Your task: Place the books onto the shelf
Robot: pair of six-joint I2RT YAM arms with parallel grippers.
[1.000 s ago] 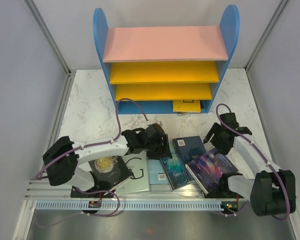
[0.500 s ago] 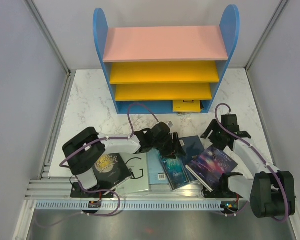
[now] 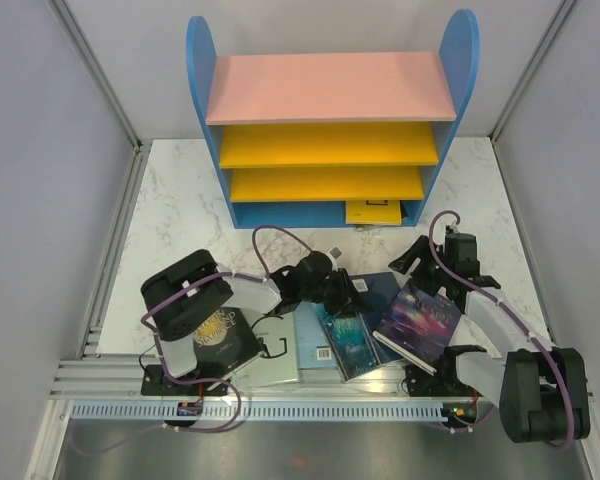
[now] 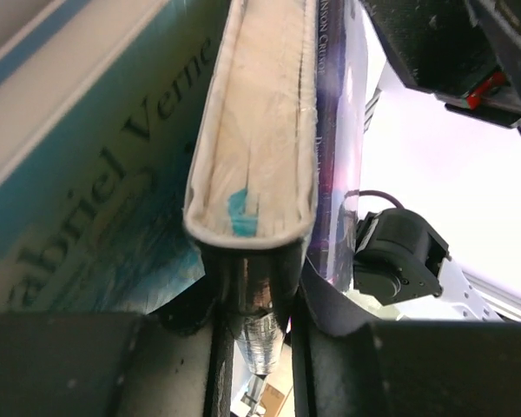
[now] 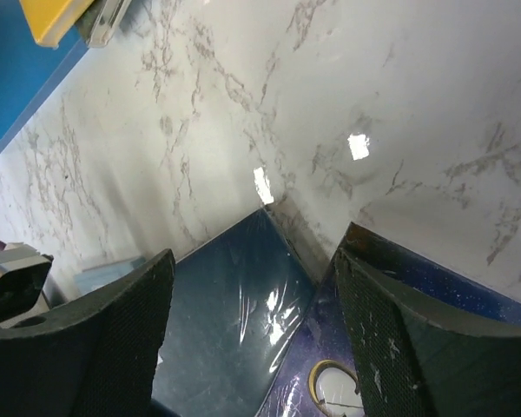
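Barely started, I'd say. Only a yellow book [image 3: 372, 212] and at least one other sit in the bottom bay of the shelf [image 3: 330, 88], and both orange-yellow boards above it look bare. Six more lie on the marble-look table [image 3: 180, 210], fanned along the near edge.

Left to right: black moon book [image 3: 225, 340] partly under the left arm, pale book [image 3: 280, 362], light blue book, teal book [image 3: 346, 342], dark blue book [image 3: 382, 287], and galaxy book [image 3: 420, 320] propped at a tilt.

The left gripper [image 4: 252, 282] is clamped on what looks like the dark blue book's page edge. The right gripper [image 5: 256, 261] hangs spread wide over the blue and galaxy corners, holding nothing.

They're fairly thick hardbacks with glossy covers and cream pages, probably stiff. The shelf is flat painted board with round-topped blue sides.
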